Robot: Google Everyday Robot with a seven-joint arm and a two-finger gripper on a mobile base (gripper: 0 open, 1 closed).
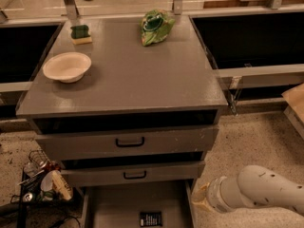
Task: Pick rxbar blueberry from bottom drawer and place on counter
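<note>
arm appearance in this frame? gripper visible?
The arm has smooth off-white rounded shell segments with a seam between them, ending in the tan gripper beside the bottom drawer. No cables show. The gripper is in view.

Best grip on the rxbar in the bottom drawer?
Probably top-down, pinching the rxbar across its narrower span: it lies flat on the floor of the open bottom drawer, clear of the walls. The gripper is in view at the end of the arm, lower right.
</note>
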